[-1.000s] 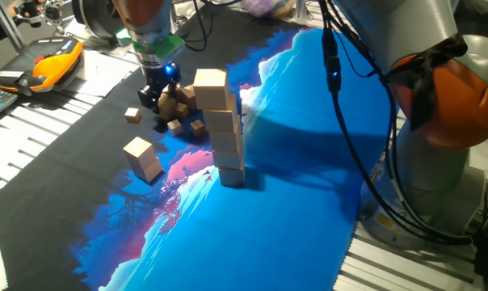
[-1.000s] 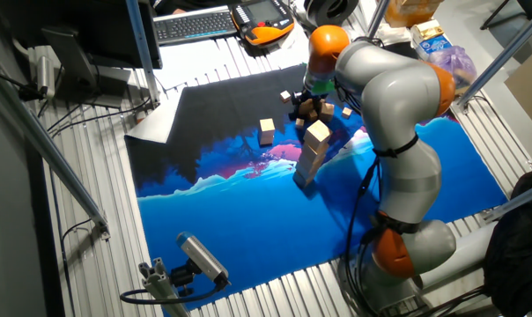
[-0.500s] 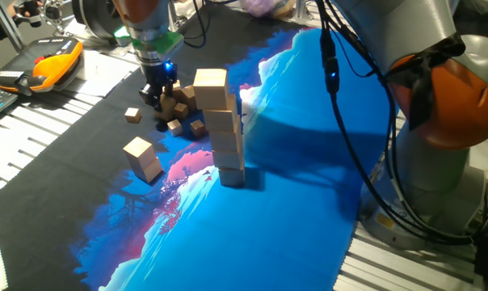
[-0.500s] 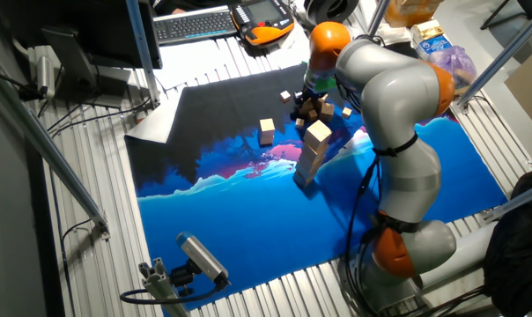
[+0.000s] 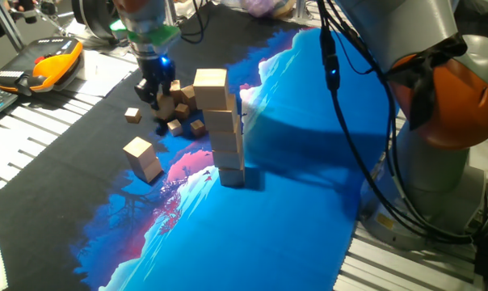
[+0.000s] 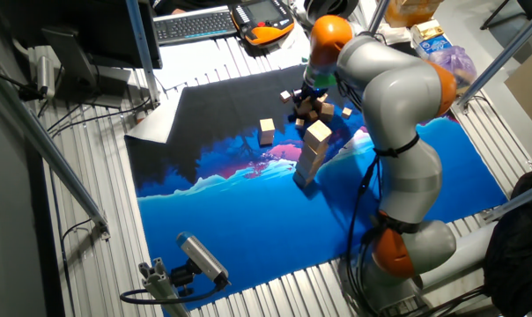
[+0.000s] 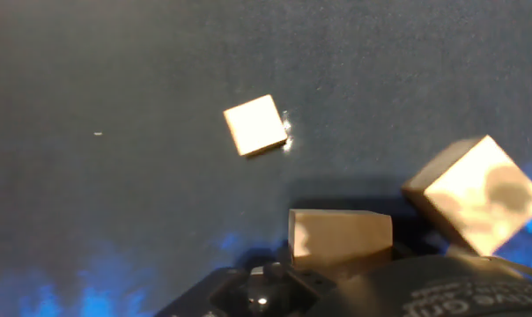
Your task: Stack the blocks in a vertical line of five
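Blocks stand in a tall column (image 5: 225, 129) on the blue part of the mat, well apart from the jaws (image 5: 153, 87) and on their side toward the robot base; the column's top block (image 5: 211, 87) is the widest one. In the other fixed view the same column (image 6: 311, 154) rises just below the arm's wrist.

Directly at the jaws lies a small pile of loose blocks (image 5: 180, 107) on the black part of the mat. In the hand view one block (image 7: 339, 234) sits right in front of the hand's body at the lower edge, and a bigger tilted block (image 7: 474, 193) lies beside it. I cannot tell if the jaws are apart or clamped on that block, because the fingers themselves are not seen clearly.

A single small block (image 7: 256, 124) lies flat further ahead of the jaws, apart from the pile; in one fixed view it is the lone cube (image 5: 132, 115) on the side away from the column. A stack of two wooden cubes (image 5: 142, 157) stands alone, well apart from the jaws.

The mat (image 5: 292, 170) covers the bench (image 5: 34, 137).
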You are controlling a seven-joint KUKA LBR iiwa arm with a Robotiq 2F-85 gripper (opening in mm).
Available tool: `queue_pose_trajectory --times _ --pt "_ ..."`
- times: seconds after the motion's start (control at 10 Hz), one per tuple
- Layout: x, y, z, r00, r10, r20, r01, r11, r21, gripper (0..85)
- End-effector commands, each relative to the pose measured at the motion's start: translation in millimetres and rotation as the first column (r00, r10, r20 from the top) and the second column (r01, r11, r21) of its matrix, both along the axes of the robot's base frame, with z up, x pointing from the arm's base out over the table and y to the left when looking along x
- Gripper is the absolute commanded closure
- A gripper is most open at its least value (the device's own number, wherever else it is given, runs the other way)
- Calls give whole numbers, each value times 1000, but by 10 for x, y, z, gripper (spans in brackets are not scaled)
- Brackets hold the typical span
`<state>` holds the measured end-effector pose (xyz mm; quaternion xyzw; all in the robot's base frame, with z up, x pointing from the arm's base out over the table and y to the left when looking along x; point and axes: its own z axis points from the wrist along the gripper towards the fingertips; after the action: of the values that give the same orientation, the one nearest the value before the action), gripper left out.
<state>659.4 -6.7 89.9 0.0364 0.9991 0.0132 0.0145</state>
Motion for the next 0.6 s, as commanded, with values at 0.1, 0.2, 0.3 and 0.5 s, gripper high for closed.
queue_pose_trajectory --times 0.1,0.2,0.3,0.5 --pt "-88 228 460 998 -57 -31 57 998 -7 850" --pt "-144 341 602 996 -84 -40 84 996 -14 850" --pt "-192 438 712 993 -109 -48 108 994 -15 850" --pt "-242 586 823 989 -141 -48 140 990 -16 850"
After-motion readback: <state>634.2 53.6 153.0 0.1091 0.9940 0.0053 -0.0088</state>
